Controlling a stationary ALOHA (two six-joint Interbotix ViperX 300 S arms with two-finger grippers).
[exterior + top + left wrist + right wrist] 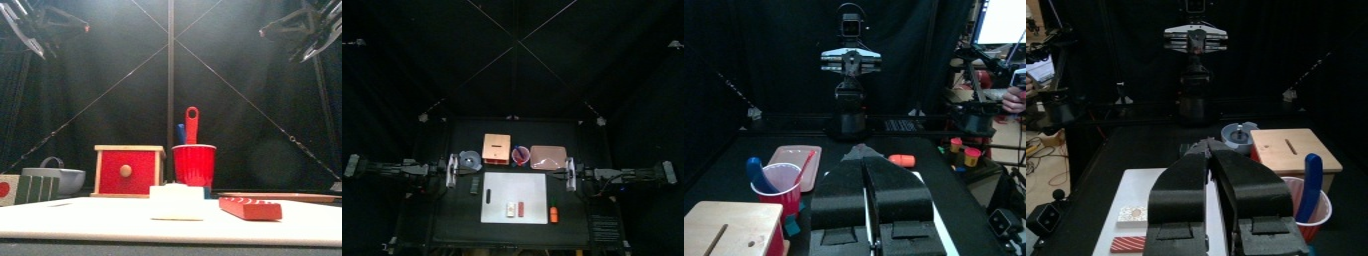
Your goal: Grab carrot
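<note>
Both grippers closed, holding nothing: left gripper (871, 170), right gripper (1211, 165). Carrot (555, 214) lies off the white board (513, 186) at its 4 o'clock corner. Risk: arm grabs the red-white piece (509, 210) nearby instead; similar color, close together.

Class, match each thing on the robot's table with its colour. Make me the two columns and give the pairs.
Things:
1. carrot
2. cup holding utensils
3. bowl
4. board

Colours:
A. grey
B. white
C. orange-red
D. red

Pairs: 1-C, 2-D, 3-A, 4-B
</note>
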